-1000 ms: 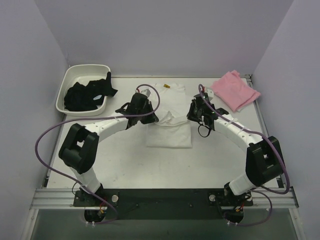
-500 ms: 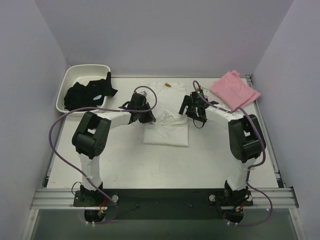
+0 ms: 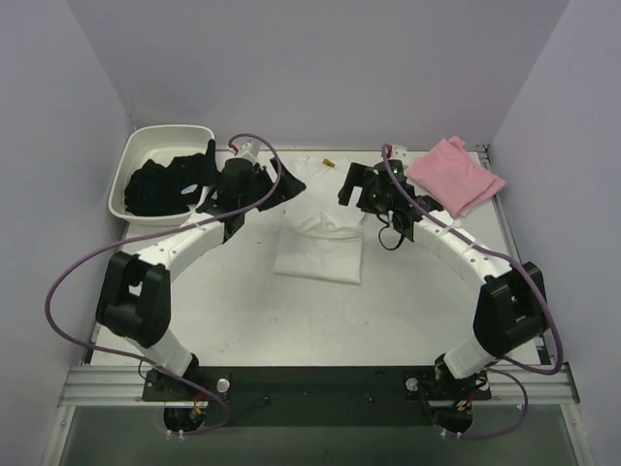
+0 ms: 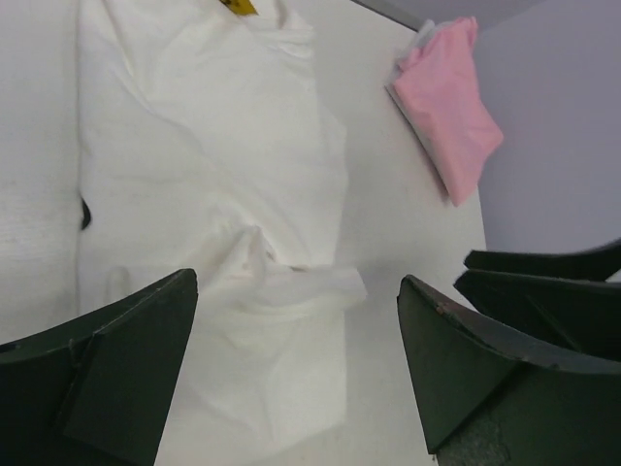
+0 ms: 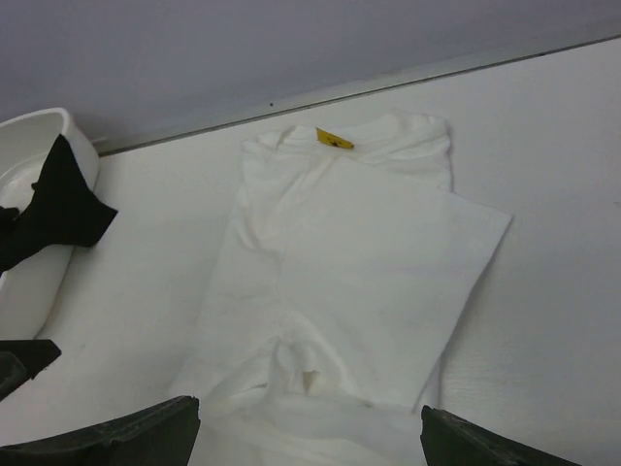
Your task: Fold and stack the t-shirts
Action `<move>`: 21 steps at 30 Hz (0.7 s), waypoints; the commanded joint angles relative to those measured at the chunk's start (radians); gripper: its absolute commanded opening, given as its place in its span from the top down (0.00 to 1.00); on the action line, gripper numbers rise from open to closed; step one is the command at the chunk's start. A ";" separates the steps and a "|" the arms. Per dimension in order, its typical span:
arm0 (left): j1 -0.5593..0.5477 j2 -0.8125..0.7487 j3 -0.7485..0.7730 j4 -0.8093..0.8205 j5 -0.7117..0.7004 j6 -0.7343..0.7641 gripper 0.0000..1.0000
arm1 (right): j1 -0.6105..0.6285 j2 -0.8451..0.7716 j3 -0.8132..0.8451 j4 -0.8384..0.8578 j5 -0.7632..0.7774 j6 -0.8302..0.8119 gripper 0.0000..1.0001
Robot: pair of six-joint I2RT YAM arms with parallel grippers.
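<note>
I see my left gripper (image 4: 296,361) and right gripper (image 5: 312,439) hang spread and empty above the white tee (image 3: 320,238), half-folded mid-way across the table (image 3: 233,311); pinching one rumpled layer could drag the fold open; the pink tee (image 3: 456,175) lies at the far-right corner.

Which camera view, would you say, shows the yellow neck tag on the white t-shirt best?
The right wrist view: the yellow neck tag lies whole and unobstructed at the collar of the white t-shirt. The left wrist view cuts it off at the top edge; the top external view shows only a tiny speck.
</note>
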 commanded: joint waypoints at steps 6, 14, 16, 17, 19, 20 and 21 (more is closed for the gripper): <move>-0.181 -0.299 -0.383 0.175 -0.095 -0.061 0.06 | 0.133 -0.019 -0.022 -0.144 -0.054 0.020 0.00; -0.193 -0.287 -0.627 0.464 -0.077 -0.051 0.06 | 0.132 0.081 0.055 -0.163 -0.152 0.018 0.00; -0.186 -0.269 -0.655 0.551 -0.063 -0.042 0.06 | 0.132 0.102 0.075 -0.158 -0.177 0.027 0.00; -0.184 -0.247 -0.659 0.573 -0.060 -0.038 0.06 | 0.133 0.109 0.081 -0.158 -0.188 0.037 0.00; -0.176 -0.220 -0.666 0.628 -0.035 -0.039 0.06 | 0.133 0.118 0.084 -0.158 -0.211 0.049 0.00; -0.175 -0.194 -0.666 0.653 -0.032 -0.042 0.06 | 0.135 0.121 0.084 -0.153 -0.215 0.061 0.00; -0.173 -0.178 -0.666 0.664 -0.023 -0.042 0.06 | 0.135 0.126 0.083 -0.152 -0.224 0.067 0.00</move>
